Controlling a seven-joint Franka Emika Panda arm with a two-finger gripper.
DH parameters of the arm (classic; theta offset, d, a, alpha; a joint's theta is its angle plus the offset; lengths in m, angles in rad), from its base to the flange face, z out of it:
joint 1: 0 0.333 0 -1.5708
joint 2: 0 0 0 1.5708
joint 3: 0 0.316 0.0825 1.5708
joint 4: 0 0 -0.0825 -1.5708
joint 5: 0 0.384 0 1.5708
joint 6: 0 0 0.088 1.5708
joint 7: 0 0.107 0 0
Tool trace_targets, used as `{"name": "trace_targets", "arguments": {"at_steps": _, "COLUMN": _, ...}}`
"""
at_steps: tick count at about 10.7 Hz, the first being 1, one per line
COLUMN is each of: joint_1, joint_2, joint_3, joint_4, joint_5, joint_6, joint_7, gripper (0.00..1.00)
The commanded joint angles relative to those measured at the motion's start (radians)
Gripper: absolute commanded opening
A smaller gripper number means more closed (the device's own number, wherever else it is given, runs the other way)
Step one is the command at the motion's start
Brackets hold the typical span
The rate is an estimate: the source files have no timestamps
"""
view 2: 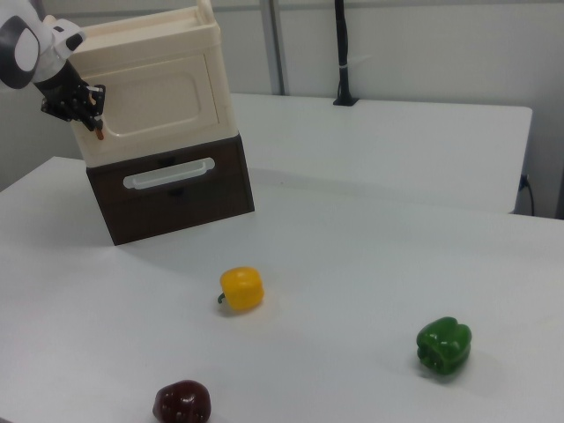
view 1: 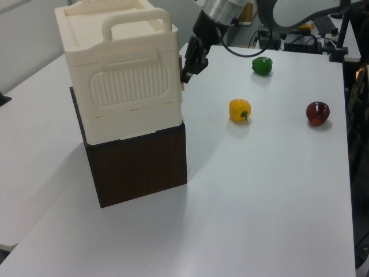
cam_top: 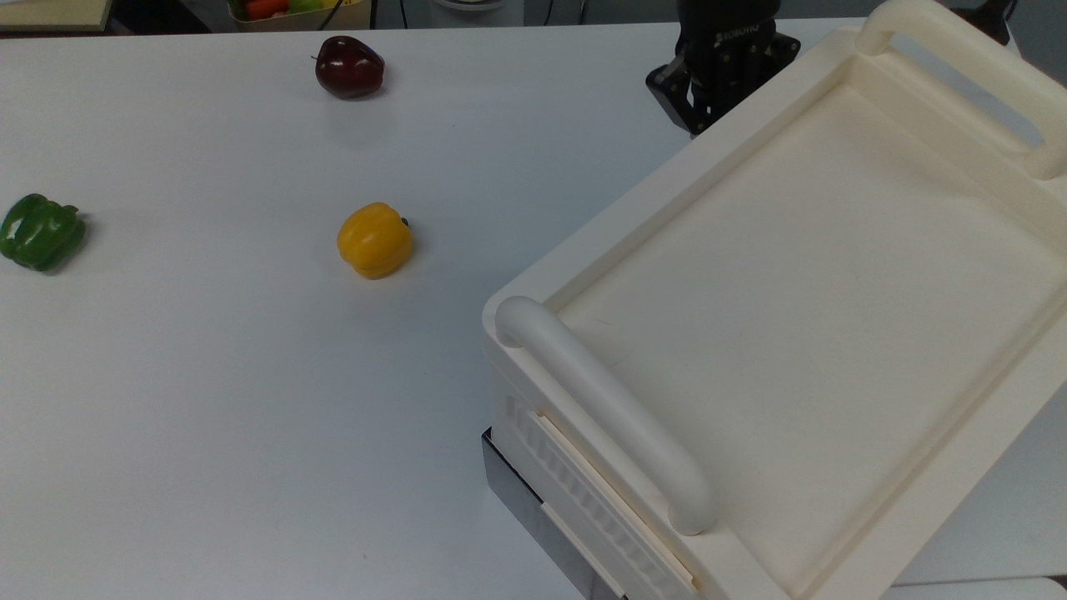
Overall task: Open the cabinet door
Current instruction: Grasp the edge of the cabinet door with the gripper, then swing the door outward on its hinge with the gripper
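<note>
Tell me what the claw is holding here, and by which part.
The claw is at the copper handle on the cabinet door; it is gripping the handle.

yellow pepper (cam_top: 374, 240), green pepper (cam_top: 40, 232), apple (cam_top: 349, 67) (dark red)
</note>
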Motion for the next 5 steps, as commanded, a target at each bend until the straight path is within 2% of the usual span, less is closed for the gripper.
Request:
{"name": "trace_targets", "arguments": {"at_steps": 1, "joint_1": -0.002, "joint_2": -0.091, "joint_3": -0.008, "joint_4": -0.111, "joint_5": -0.012, "joint_6": -0.023, "joint_7": 0.009, "gripper": 0.00}}
{"name": "trace_targets", "arguments": {"at_steps": 5, "joint_1": -0.054, "joint_2": -0.165, "joint_3": -0.008, "joint_4": -0.157, "joint_5": 0.042, "joint_6": -0.109, "joint_7": 0.009, "gripper": 0.00}}
